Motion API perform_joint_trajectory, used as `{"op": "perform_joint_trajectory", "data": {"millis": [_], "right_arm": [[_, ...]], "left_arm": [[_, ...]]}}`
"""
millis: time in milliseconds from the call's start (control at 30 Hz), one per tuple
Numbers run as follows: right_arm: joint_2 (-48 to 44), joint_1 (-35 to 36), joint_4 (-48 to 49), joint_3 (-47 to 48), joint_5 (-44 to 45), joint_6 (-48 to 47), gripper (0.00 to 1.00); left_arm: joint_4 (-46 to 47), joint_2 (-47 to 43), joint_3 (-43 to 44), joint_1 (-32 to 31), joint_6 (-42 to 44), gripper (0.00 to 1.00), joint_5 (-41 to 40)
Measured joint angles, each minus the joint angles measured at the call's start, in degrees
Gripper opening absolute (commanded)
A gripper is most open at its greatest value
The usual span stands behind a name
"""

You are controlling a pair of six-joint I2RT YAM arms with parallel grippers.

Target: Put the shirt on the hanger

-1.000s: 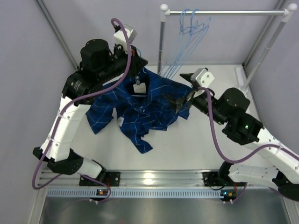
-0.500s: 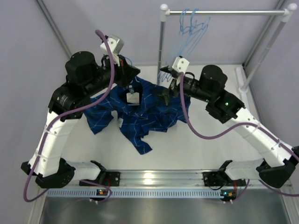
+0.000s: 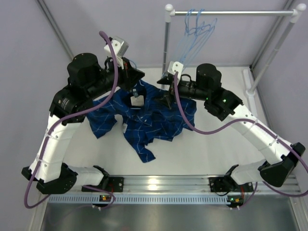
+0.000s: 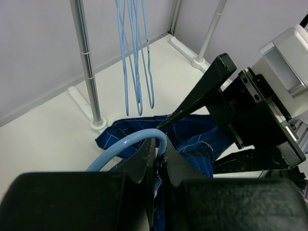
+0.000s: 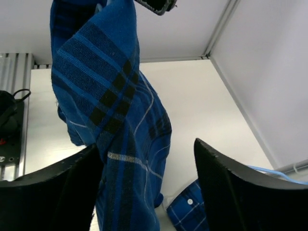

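Top external – shirt [image 3: 159, 120]: lifted at the collar, with its lower edge trailed over the table [image 3: 216, 144] toward the near side.
Left gripper [image 3: 136, 90]: clamped on the hanger [image 4: 144, 137], blue cloth gathered beneath.
Right gripper [image 5: 147, 144]: jaws held apart, a hanging fold set between them.
Room – white tabletop is seen from the shirt's right edge to the rack post [image 3: 250, 89]; spare hangers [image 3: 195, 29] hang behind.
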Motion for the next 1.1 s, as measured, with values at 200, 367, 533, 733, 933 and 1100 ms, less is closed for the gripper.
{"op": "perform_joint_trajectory", "data": {"millis": [200, 367, 533, 733, 933, 1100], "right_arm": [[0.2, -0.2, 1.3, -2.3, -3.3, 2.2, 0.46], [0.2, -1.2, 1.4, -3.8, -8.1, 3.6, 0.62], [-0.2, -3.9, 1.4, -3.8, -12.2, 6.1, 0.81], [-2.6, -5.1, 1.6, -3.8, -12.4, 9.4, 0.84], [-4.7, -5.1, 3.5, -3.7, -9.6, 13.9, 0.81], [-4.6, -5.2, 5.9, -4.5, -7.5, 19.7, 0.72]], "left_arm": [[-0.3, 0.3, 0.0, 0.0, 1.0, 0.0, 1.4], [-1.1, 0.5, 0.0, 0.0, 2.0, 0.0, 3.8], [-1.1, 0.6, 0.0, 0.0, 2.5, 0.0, 5.0], [-1.1, 0.6, -0.3, 0.0, 3.0, 0.0, 5.5], [-1.1, 0.6, -1.0, 0.0, 3.5, 0.0, 5.4], [-1.0, 0.6, -1.0, 0.0, 3.5, 0.0, 3.9]]}}
